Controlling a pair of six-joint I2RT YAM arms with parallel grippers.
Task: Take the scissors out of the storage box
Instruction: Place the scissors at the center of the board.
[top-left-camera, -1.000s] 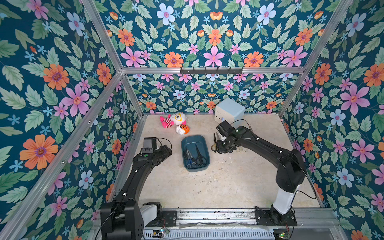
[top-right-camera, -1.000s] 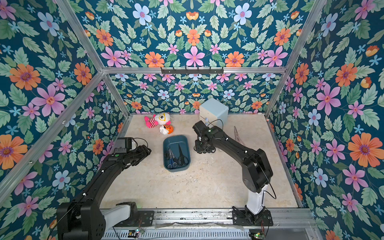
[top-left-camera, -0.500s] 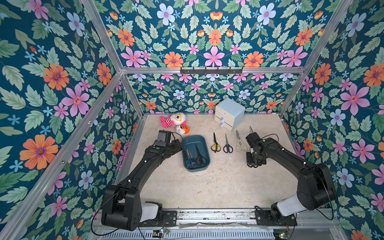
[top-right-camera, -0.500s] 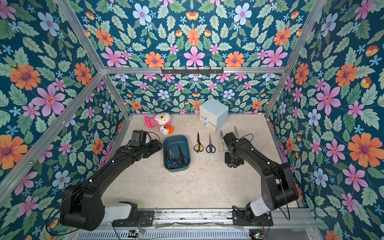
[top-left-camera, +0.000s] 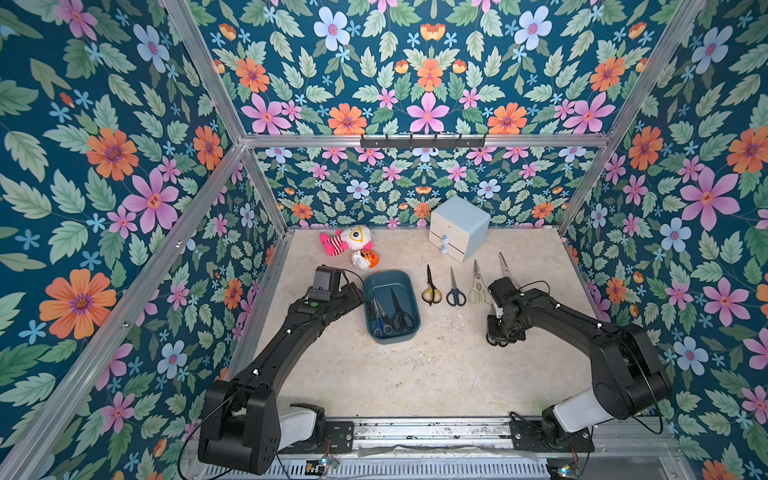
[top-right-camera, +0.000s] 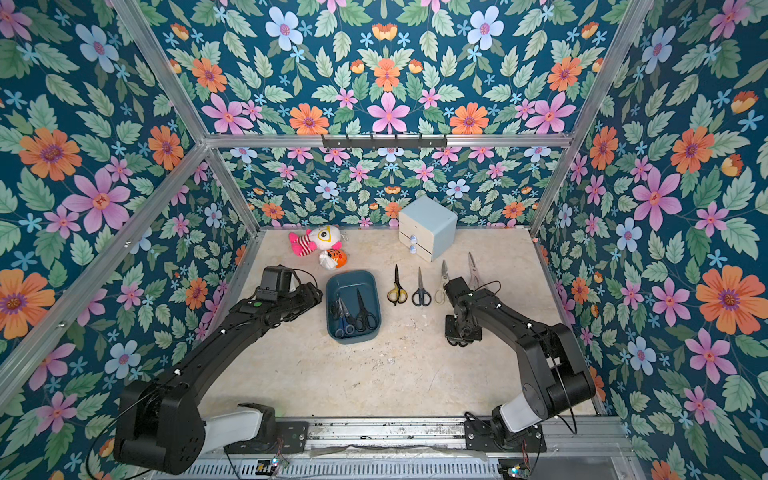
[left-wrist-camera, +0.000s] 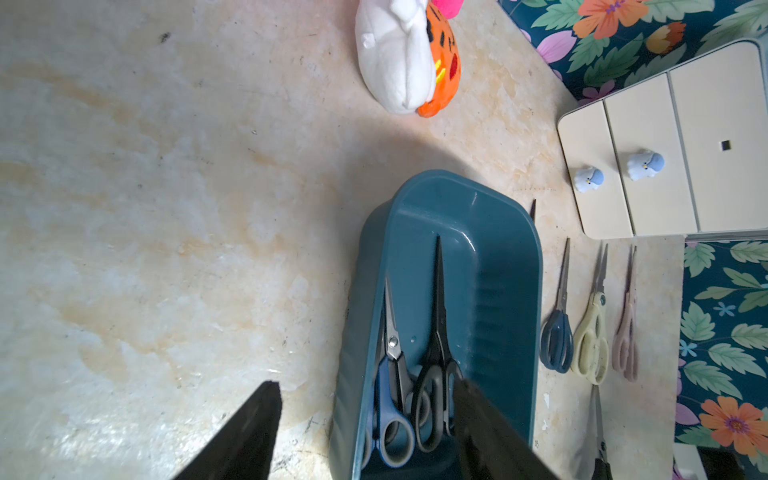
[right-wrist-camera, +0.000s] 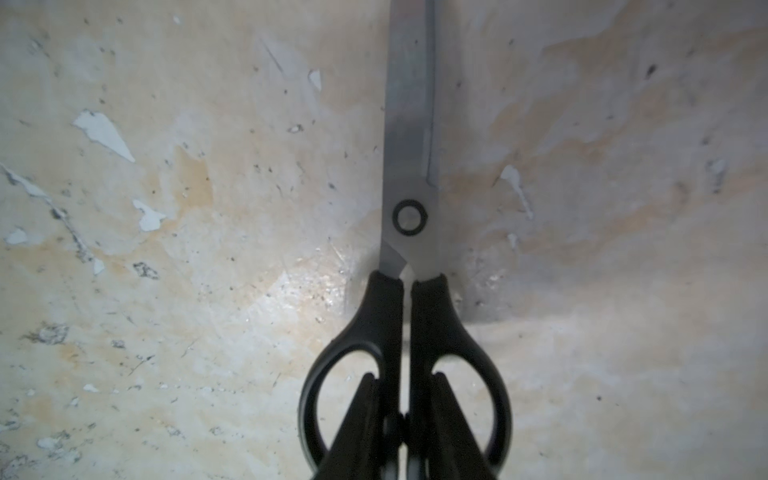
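Note:
The storage box (top-left-camera: 388, 283) (top-right-camera: 353, 283) stands mid-table and holds blue-handled scissors (left-wrist-camera: 392, 415) and black scissors (left-wrist-camera: 436, 353). My left gripper (left-wrist-camera: 365, 384) (top-left-camera: 358, 293) is open and straddles the box's left wall. One finger is outside on the table side, the other over the handles. Right of the box lie yellow-black scissors (top-left-camera: 431, 291), blue scissors (top-left-camera: 455, 293), cream scissors (top-left-camera: 478, 289) and pink scissors (top-left-camera: 503, 266). My right gripper (right-wrist-camera: 404, 376) (top-left-camera: 495, 322) is shut on black-handled scissors (right-wrist-camera: 409, 216), low over the table near the row's right end.
A pink and white plush (top-left-camera: 351, 241) and a small orange and white plush (top-left-camera: 365, 259) lie behind the box. The pale blue drawer cube (top-left-camera: 459, 226) stands at the back. Flowered walls close in on three sides.
My right arm has swung from beside the box to the right end of the row. The left gripper has moved right, up to the box's left wall.

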